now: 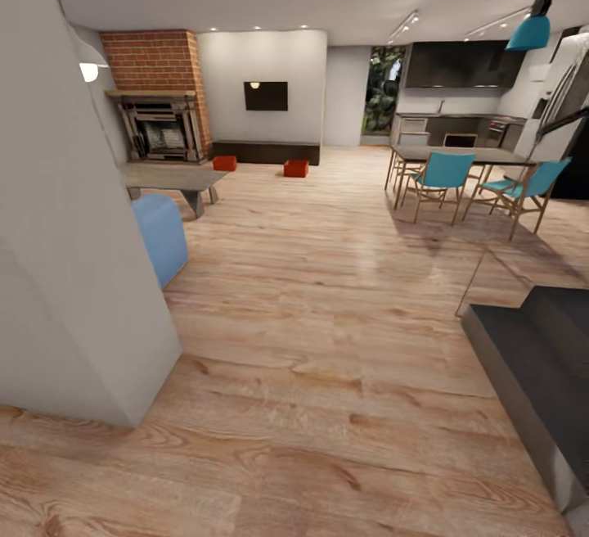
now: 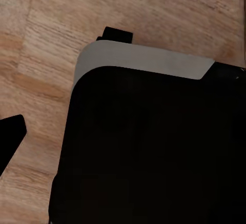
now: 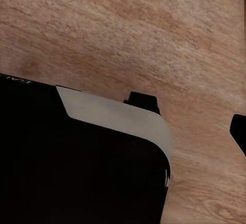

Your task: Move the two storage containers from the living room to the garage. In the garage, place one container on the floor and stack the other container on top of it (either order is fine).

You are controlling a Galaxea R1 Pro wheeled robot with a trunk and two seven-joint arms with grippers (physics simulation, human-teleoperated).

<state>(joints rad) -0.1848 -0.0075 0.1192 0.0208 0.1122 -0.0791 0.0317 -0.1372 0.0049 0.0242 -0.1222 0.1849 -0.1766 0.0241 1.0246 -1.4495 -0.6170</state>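
Observation:
Two orange-red storage containers stand on the pale wood floor at the far end of the living room, one (image 1: pixel 224 163) near the brick fireplace (image 1: pixel 159 124), the other (image 1: pixel 296 168) in front of the long dark low cabinet (image 1: pixel 266 151). Both are far from me. In the left wrist view one dark finger (image 2: pixel 11 134) of my left gripper sits at the picture's edge over the planks, beside my black base (image 2: pixel 154 147). The right wrist view has one finger (image 3: pixel 240 131) likewise at the edge, by the base (image 3: pixel 77 162). Nothing is held in either gripper.
A white wall corner (image 1: pixel 74 259) stands close on my left, with a blue seat (image 1: pixel 161 236) and a low grey table (image 1: pixel 172 178) behind it. A dining table (image 1: pixel 458 155) with teal chairs (image 1: pixel 442 177) is at the right. A dark ledge (image 1: pixel 540 365) sits near right.

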